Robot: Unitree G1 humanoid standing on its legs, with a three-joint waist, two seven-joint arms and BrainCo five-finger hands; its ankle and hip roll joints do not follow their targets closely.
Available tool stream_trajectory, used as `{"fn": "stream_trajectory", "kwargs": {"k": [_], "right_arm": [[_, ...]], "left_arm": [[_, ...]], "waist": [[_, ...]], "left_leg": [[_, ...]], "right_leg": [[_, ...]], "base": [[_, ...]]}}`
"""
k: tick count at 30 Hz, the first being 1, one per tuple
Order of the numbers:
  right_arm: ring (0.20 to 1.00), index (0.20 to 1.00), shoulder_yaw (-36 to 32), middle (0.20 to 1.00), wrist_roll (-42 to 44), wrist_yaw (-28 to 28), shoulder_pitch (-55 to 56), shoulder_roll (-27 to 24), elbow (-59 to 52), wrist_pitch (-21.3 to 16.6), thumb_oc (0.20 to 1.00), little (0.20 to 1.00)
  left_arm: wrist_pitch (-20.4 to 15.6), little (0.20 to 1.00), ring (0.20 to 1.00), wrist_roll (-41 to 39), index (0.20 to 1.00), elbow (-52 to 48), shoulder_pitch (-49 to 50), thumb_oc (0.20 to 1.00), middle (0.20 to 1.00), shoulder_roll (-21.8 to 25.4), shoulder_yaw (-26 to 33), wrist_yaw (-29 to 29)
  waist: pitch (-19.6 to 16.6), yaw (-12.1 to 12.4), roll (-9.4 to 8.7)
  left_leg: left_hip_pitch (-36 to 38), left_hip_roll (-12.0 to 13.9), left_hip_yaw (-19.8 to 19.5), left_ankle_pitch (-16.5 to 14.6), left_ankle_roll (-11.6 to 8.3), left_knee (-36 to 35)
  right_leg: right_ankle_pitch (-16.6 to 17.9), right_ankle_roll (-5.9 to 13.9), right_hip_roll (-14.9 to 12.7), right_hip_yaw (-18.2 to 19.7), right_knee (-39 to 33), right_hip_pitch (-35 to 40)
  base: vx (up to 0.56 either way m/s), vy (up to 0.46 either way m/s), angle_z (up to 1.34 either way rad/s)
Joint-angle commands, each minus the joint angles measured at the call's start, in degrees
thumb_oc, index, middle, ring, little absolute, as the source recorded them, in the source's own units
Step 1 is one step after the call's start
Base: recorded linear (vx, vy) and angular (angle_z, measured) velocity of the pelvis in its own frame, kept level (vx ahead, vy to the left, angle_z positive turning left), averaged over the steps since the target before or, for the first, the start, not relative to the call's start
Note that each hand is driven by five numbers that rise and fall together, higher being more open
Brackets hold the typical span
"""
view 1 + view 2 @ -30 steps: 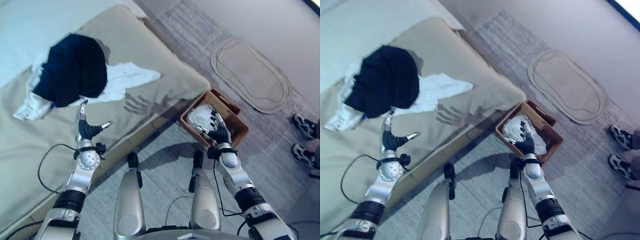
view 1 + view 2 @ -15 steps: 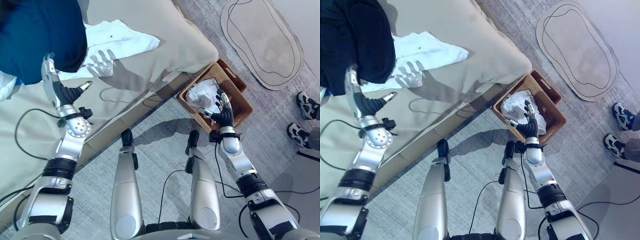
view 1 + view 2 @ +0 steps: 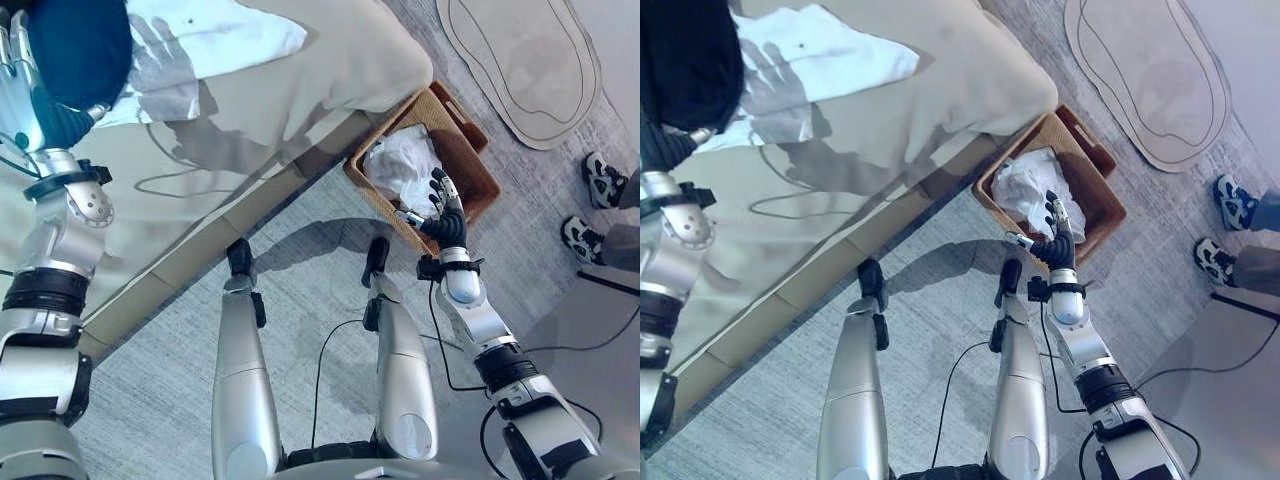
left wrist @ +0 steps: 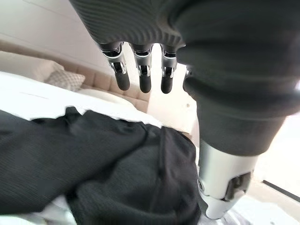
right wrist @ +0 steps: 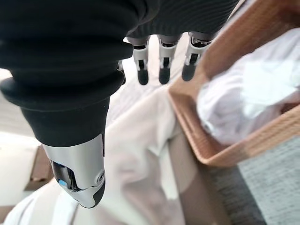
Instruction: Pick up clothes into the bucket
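At the upper left of the left eye view the left hand (image 3: pixel 22 95) reaches up over the beige bed (image 3: pixel 330 70), its arm stretched along the frame's left edge, fingers (image 4: pixel 140 77) straight and released just above the dark navy garment (image 3: pixel 75 45), holding nothing. That garment lies bunched in the top left corner, its ribbed folds spreading beneath the hand in the left wrist view, partly covering a crumpled white garment (image 3: pixel 225 35) spread flat to its right on the bedcover. Right of centre the right hand (image 3: pixel 440 215) points upward at the near edge of the brown wicker basket (image 3: pixel 480 170), fingers straight and loose, empty. A wad of white cloth (image 3: pixel 405 165) already sits inside the basket, which stands on grey carpet (image 3: pixel 150 350) beside the bed's corner. An oval beige rug (image 3: pixel 520 65) lies at upper right, and a person's sneakers (image 3: pixel 590 205) show at the right edge.
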Motion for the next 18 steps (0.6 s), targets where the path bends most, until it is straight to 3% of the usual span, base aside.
{"fn": "stream_trajectory", "kwargs": {"k": [1, 5, 14, 17, 18], "right_arm": [[1.000, 1.000, -2.4, 1.000, -0.1, 0.6, 1.6, -3.4, -6.5, -4.7, 1.000, 1.000], [1.000, 1.000, -2.8, 1.000, 0.5, 1.3, 1.8, -4.6, -9.2, -5.3, 1.000, 1.000], [1.000, 1.000, -3.7, 1.000, 0.8, 1.5, 1.6, -5.8, -10.9, -5.7, 1.000, 1.000], [1.000, 1.000, -4.6, 1.000, 1.5, 2.0, 2.0, -6.9, -11.9, -5.8, 1.000, 1.000], [1.000, 1.000, -4.9, 1.000, 1.5, 2.0, 2.0, -6.8, -12.0, -5.8, 1.000, 1.000]], "left_arm": [[0.7, 1.000, 1.000, 3.4, 1.000, 4.0, -6.2, 1.000, 1.000, 5.3, -1.8, -0.4], [1.6, 1.000, 1.000, 5.6, 1.000, 8.6, -11.7, 1.000, 1.000, 8.5, -8.6, -4.0], [2.1, 1.000, 1.000, 7.7, 1.000, 14.9, -19.6, 1.000, 1.000, 9.1, -17.6, -7.3], [3.6, 1.000, 1.000, 11.2, 1.000, 20.7, -24.3, 1.000, 1.000, 9.4, -24.5, -12.6], [3.5, 1.000, 1.000, 11.2, 1.000, 20.9, -24.9, 1.000, 1.000, 9.3, -25.0, -12.6]], "waist": [[-0.9, 0.7, -1.51], [-0.9, -0.5, -1.78], [-0.9, -1.9, -2.08], [-0.9, -2.7, -1.53], [-0.9, -2.7, -1.70]], "left_leg": [[-0.9, -2.7, 1.7, 1.0, 2.02, -1.4], [-4.0, -2.6, 1.8, 1.5, 1.95, -1.4], [-7.5, -2.5, 2.2, 2.0, 1.93, -1.5], [-8.6, -2.0, 1.8, -0.1, 1.51, -0.4], [-9.7, -2.3, 2.3, 1.9, 1.98, -0.7]], "right_leg": [[-2.1, 3.55, -2.1, -0.6, 3.6, 1.9], [-0.8, 3.78, -2.0, -0.4, 2.5, -0.7], [0.5, 4.30, -2.3, -0.2, 1.6, -4.3], [-0.6, 4.94, -2.0, 0.6, 2.4, -5.7], [0.9, 4.48, -2.4, 0.3, 2.0, -6.7]], "base": [[0.00, 0.000, 0.00], [-0.01, 0.019, 0.00], [0.00, 0.022, -0.01], [0.05, 0.017, -0.01], [0.01, 0.037, -0.03]]}}
